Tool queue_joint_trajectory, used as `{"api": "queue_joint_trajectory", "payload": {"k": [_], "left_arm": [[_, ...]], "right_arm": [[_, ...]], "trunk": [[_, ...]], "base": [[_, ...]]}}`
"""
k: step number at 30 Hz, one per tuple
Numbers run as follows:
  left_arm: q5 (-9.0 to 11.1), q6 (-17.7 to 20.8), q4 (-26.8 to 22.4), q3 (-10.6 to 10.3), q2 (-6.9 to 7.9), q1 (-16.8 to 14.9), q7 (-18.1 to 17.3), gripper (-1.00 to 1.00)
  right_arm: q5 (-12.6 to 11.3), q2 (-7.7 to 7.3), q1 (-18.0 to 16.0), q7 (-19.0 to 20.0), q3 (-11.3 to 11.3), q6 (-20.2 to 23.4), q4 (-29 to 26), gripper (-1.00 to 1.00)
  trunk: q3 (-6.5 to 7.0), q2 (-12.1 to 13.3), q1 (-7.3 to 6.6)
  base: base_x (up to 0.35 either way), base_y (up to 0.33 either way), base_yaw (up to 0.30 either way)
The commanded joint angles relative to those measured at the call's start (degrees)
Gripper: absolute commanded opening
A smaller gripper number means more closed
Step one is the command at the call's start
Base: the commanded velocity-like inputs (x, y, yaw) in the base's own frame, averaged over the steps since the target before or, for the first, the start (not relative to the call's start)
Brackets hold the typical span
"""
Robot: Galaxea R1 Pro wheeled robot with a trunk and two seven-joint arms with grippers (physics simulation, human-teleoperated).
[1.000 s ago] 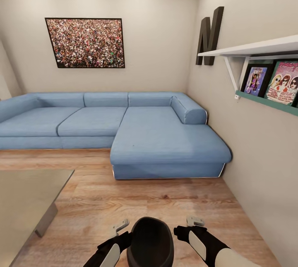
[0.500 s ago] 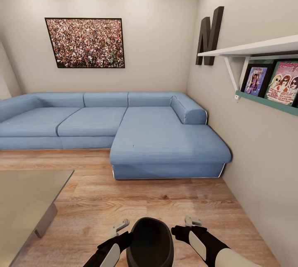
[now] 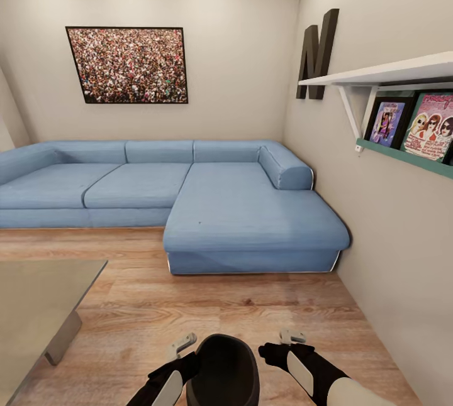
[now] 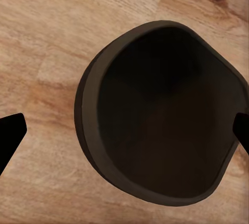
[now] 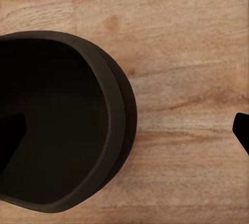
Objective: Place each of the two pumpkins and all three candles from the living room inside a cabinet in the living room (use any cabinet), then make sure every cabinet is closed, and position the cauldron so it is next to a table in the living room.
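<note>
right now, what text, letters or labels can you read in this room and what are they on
"N": a big dark block letter mounted on the right wall above the white shelf.
Framed posters under the shelf: any print is too small and blurred to read.
Crowd picture over the blue sofa: no readable text.

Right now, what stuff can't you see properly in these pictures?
- Cauldron: head view, its lower part is cut off by the bottom edge.
- Cauldron's inside: both wrist views, too dark to tell if anything is in it.
- Table: head view, cut off by the left edge.
- Shelf pictures: head view, cut off by the right edge.
</note>
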Motion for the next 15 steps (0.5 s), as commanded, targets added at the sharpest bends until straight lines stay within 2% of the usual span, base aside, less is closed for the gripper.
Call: {"api": "queue_joint_trajectory", "payload": {"k": [1, 15], "left_arm": [[0.47, 0.12, -0.1, -0.23, 0.02, -0.03, 0.48, 1.0], [0.45, 0.12, -0.04, -0.23, 0.02, -0.03, 0.39, 1.0]], "right_arm": [[-0.46, -0.04, -0.03, -0.16, 0.44, 0.23, -0.1, 1.0], [-0.29, 0.04, -0.03, 0.65, 0.52, 0.28, -0.1, 1.0]], "trunk": [[-0.06, -0.03, -0.01], [-0.06, -0.03, -0.01]], "base": [[0.004, -0.006, 0.0], [0.016, -0.012, 0.0]]}}
